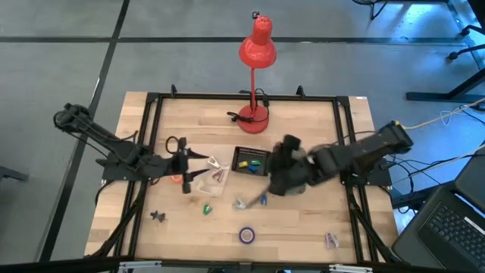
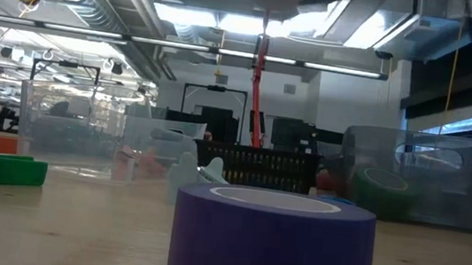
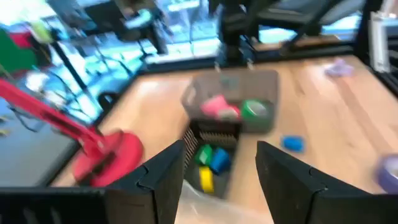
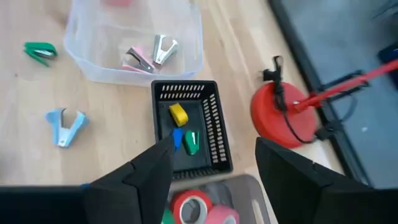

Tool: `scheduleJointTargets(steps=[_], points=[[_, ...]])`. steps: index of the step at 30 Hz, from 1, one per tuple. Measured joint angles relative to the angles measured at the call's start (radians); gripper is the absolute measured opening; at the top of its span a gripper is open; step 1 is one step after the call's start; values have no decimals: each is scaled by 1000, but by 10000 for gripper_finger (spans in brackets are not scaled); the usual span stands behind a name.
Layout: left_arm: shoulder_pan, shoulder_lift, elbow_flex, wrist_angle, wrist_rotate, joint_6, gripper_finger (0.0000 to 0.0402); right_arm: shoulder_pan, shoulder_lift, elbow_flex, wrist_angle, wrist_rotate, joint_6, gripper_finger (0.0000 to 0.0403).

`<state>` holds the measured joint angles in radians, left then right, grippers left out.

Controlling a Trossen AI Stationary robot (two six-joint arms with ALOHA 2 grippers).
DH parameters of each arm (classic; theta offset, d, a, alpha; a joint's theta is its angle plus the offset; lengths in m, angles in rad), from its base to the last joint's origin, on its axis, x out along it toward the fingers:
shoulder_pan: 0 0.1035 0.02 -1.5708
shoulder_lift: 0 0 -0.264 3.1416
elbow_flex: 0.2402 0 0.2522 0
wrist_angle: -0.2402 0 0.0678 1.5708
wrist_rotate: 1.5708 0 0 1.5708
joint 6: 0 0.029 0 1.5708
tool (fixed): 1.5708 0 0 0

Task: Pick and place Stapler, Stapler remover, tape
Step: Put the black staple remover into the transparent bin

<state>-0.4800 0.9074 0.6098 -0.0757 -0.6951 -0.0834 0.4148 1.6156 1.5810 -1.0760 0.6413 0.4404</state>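
Right gripper [image 1: 282,182] hangs over the table's middle-right, just beside the black basket [image 1: 251,161]. Its fingers [image 4: 140,177] stand apart with nothing between them. Below them sits a clear bin [image 4: 214,202] holding tape rolls [image 4: 193,207] (red and pink; a bit of green at the edge).

Left gripper [image 1: 184,163] is over the table's left-middle, fingers [image 3: 163,177] parted and empty.

Purple tape [image 1: 247,235] lies alone near the front edge of the table [image 1: 303,227]; in the low view it fills the foreground [image 2: 273,239]. Green tape [image 2: 385,192] shows inside the clear bin there.

The basket holds small yellow, blue and green staplers [image 4: 179,114]. A clear tub [image 4: 134,40] beside it holds two staple removers [image 4: 149,55]. A light-blue remover [image 4: 65,126] and a green stapler [image 4: 40,51] lie loose on the wood. A pink remover [image 1: 331,240] lies at the front right. Red lamp [image 1: 256,53] stands at the back.
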Motion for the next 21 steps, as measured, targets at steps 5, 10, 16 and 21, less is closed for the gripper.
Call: scheduleJointTargets(steps=[5,10,16,21], points=[[-122,-123,0,-226,-33,-213,180,189,-23,-15,-57,194,107,225],[-273,-216,0,-286,-108,-279,171,338,-75,-170,78,261,173,225],[-401,-272,0,-286,-153,-282,160,404,-223,-462,436,146,201,225],[-445,-275,0,-288,-178,-282,151,392,-408,-705,711,117,-34,225]])
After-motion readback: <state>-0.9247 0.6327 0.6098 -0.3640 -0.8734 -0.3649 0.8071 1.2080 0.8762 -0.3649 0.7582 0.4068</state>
